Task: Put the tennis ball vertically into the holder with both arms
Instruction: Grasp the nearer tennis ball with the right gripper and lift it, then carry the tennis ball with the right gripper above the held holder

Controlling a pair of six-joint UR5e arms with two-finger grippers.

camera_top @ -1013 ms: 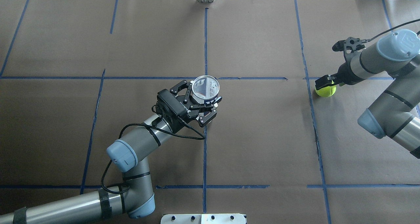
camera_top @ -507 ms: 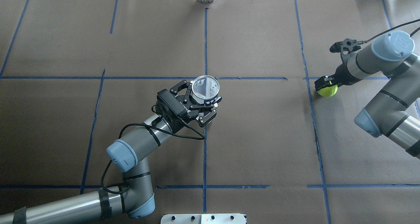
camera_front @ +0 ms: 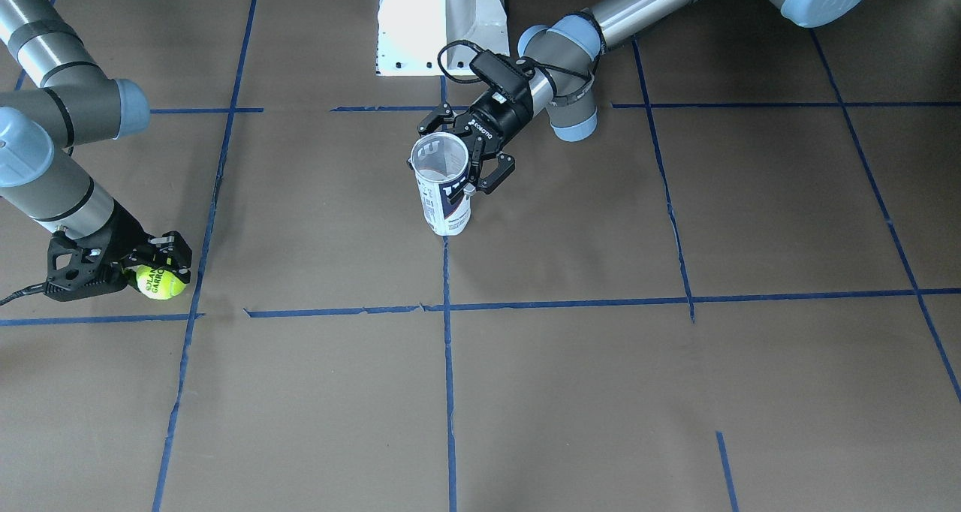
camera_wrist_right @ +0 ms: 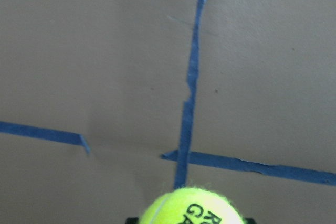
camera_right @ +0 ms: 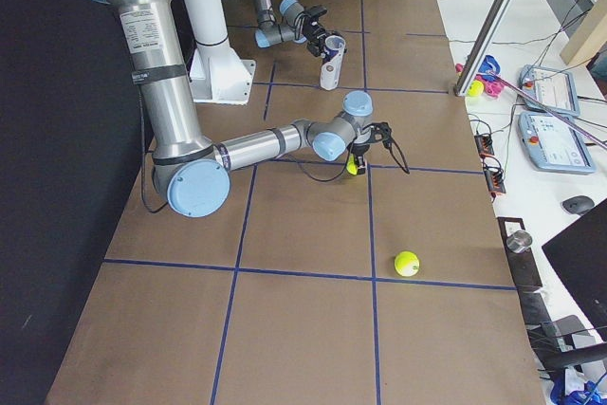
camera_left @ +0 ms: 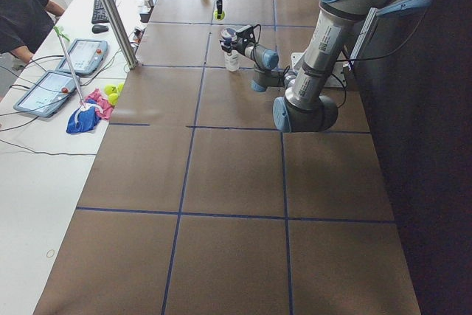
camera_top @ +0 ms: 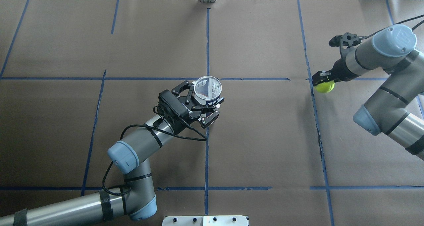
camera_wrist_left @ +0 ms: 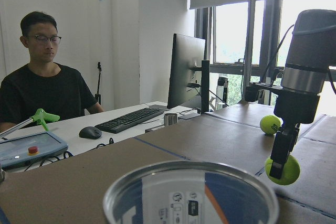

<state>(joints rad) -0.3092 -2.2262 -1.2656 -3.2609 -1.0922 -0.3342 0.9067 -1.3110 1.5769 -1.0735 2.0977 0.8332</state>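
Shows the holder (camera_top: pixel 207 88) upright on the brown-papered table (camera_top: pixel 265 146), near its centre and just beside a crossing of blue tape lines (camera_top: pixel 207 37); open mouth upward, white and navy label on the clear wall; clamped below the rim by the left gripper (camera_top: pixel 207 101), reaching in from the robot's side with its fingers closed against opposite sides of the can. Toward the robot's right, well apart from the holder, shows the tennis ball (camera_top: pixel 324 86) pinched between the fingers of the right gripper (camera_top: pixel 322 81), pointed down at the table; black lettering legible from the front-facing camera; just beside another tape crossing; impossible to tell whether touching the paper or hanging just above it. From the right wrist, shows only the ball's top at the lower edge, with the tape crossing beyond. From the left wrist, looks across the holder's round rim toward the gripped ball. Also shows a second ball (camera_right: pixel 407 264) lying loose on the paper nearer the table's right end, apart from both grippers; a white pedestal (camera_front: pixel 439 24) at the robot's edge of the table; an operator (camera_wrist_left: pixel 44 85) in a black shirt seated at the white desk past the far edge.
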